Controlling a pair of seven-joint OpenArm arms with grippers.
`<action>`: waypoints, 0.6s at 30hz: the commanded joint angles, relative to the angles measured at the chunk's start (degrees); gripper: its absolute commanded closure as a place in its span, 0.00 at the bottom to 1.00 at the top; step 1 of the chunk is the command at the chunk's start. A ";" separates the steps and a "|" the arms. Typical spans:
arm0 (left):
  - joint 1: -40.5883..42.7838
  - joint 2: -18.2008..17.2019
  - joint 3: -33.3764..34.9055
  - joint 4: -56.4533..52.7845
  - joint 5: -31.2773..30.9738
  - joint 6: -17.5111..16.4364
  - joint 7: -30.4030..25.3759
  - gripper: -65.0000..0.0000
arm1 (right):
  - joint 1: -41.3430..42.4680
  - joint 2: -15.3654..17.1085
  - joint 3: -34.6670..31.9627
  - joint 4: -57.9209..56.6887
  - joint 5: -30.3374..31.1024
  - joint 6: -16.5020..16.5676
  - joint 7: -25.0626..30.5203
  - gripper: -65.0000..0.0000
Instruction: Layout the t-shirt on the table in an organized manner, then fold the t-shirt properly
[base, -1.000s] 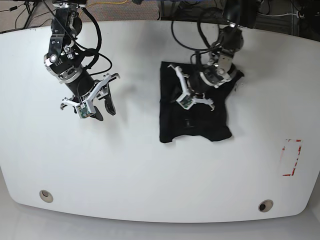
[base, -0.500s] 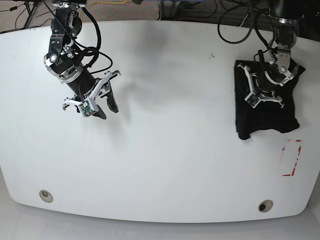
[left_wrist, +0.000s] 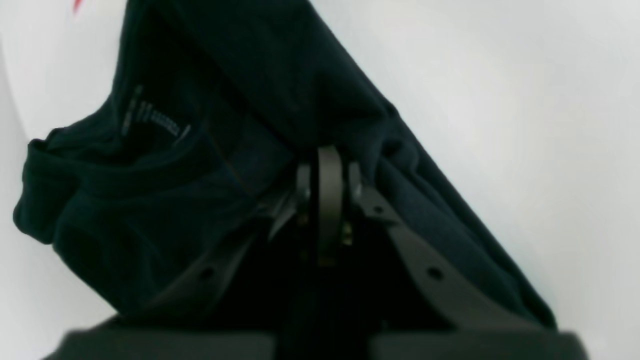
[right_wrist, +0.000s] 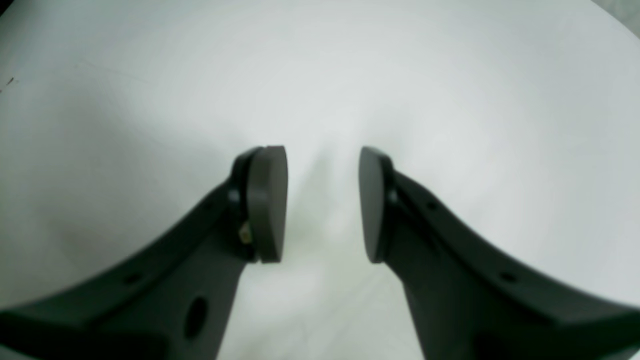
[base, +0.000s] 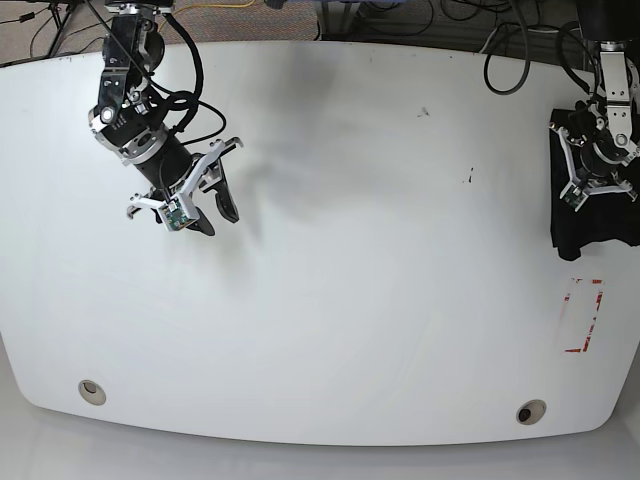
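- T-shirt (base: 595, 210): black, bunched, at the table's (base: 350, 300) far edge on the left arm's side, just above the red tape mark (base: 583, 315); long axis roughly front-to-back.
- Left gripper (left_wrist: 327, 172): jaws clamped on the cloth.
- Right gripper (right_wrist: 322, 200): jaws partly apart, empty, over bare tabletop, well apart from the shirt.
- Change: the shirt was near centre a second ago; it has been dragged to this edge.

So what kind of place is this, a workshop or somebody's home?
Most likely a robotics lab or test bench, not a home. Two robot arms work over a bare white table, loose cables trail behind its far edge, and a red tape rectangle marks a spot beside the black t-shirt.
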 joint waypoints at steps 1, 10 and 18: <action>0.25 -1.95 -0.92 -1.04 1.97 -0.73 3.33 1.00 | 0.41 0.36 0.19 1.29 0.60 -0.19 1.46 0.65; -0.72 -2.74 -1.09 4.41 1.88 -0.73 3.42 1.00 | -0.56 0.36 0.01 1.29 0.60 -0.19 1.46 0.65; -1.95 -0.20 -0.83 15.93 1.97 -0.73 3.16 1.00 | -0.82 0.36 0.10 1.38 0.07 -0.19 1.55 0.65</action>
